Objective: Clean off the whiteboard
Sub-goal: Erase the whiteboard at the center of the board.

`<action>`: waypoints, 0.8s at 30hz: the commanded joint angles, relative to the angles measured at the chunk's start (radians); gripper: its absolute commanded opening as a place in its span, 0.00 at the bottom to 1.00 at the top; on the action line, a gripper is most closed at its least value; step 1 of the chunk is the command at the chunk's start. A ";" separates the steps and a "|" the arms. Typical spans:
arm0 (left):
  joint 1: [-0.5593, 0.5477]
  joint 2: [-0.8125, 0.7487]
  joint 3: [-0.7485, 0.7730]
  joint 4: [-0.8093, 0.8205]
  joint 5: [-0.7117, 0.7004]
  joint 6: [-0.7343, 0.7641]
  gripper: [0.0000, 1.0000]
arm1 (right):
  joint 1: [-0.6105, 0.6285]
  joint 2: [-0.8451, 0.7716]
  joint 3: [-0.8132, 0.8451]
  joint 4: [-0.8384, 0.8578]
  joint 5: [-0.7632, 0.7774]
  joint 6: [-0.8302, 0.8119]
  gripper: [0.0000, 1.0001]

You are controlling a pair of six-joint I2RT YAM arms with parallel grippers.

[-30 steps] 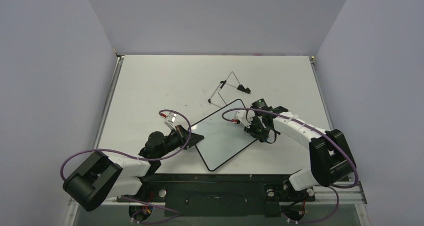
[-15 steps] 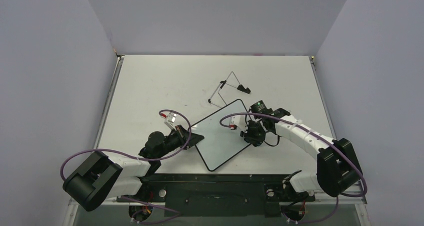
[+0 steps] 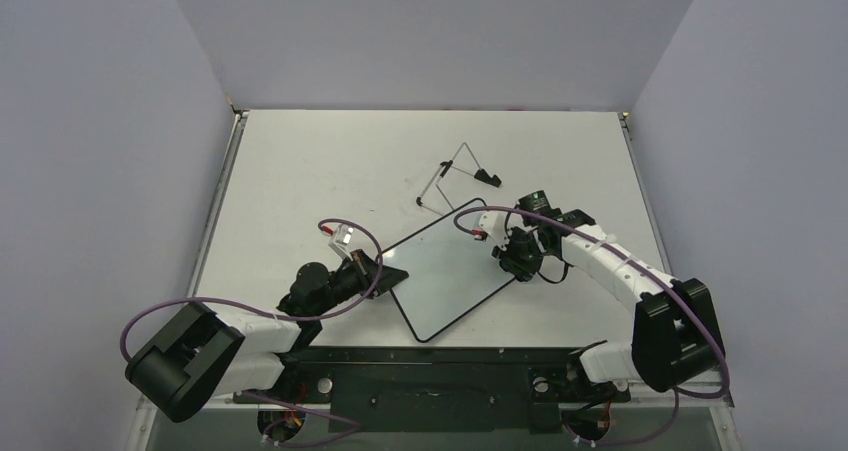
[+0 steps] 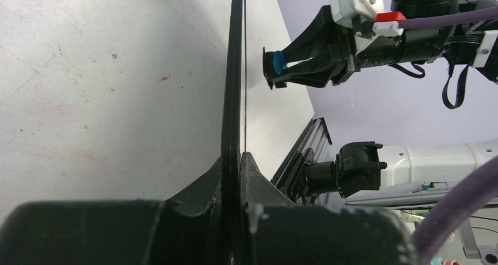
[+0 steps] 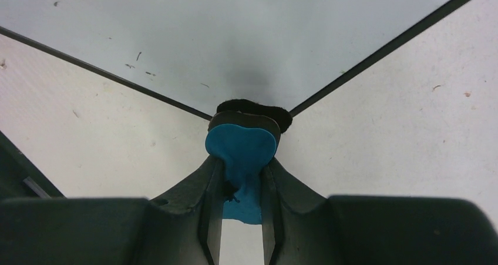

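Note:
The whiteboard point(image 3: 445, 269) lies tilted on the table, its white face looking wiped apart from a few tiny specks point(image 5: 141, 56). My left gripper point(image 3: 386, 272) is shut on its left corner; in the left wrist view the black frame point(image 4: 235, 71) runs edge-on between the jaws of that gripper point(image 4: 236, 159). My right gripper point(image 3: 518, 261) is shut on a blue-and-black eraser point(image 5: 242, 144). The eraser's dark pad hovers just above where the two frame edges meet at the board's right corner point(image 5: 352, 65). The left wrist view also shows the eraser point(image 4: 275, 61).
A thin wire easel stand point(image 3: 458, 176) with black feet lies on the table just beyond the board's far corner. Grey walls close in the white table point(image 3: 300, 171) on three sides. A purple cable loops over each arm.
The right gripper swept the eraser left and inward over the board, then back right to the board's right corner. The left arm and the board stayed put.

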 commanded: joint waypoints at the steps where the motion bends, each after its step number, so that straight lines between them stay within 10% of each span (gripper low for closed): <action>1: 0.002 -0.035 0.042 0.127 0.016 -0.011 0.00 | 0.037 0.047 0.020 0.050 0.050 0.036 0.00; 9: 0.002 -0.033 0.035 0.150 0.016 -0.017 0.00 | 0.224 0.087 0.000 0.007 0.034 -0.003 0.00; 24: 0.003 -0.050 0.035 0.125 0.016 -0.009 0.00 | 0.172 0.093 -0.027 0.123 0.169 0.090 0.00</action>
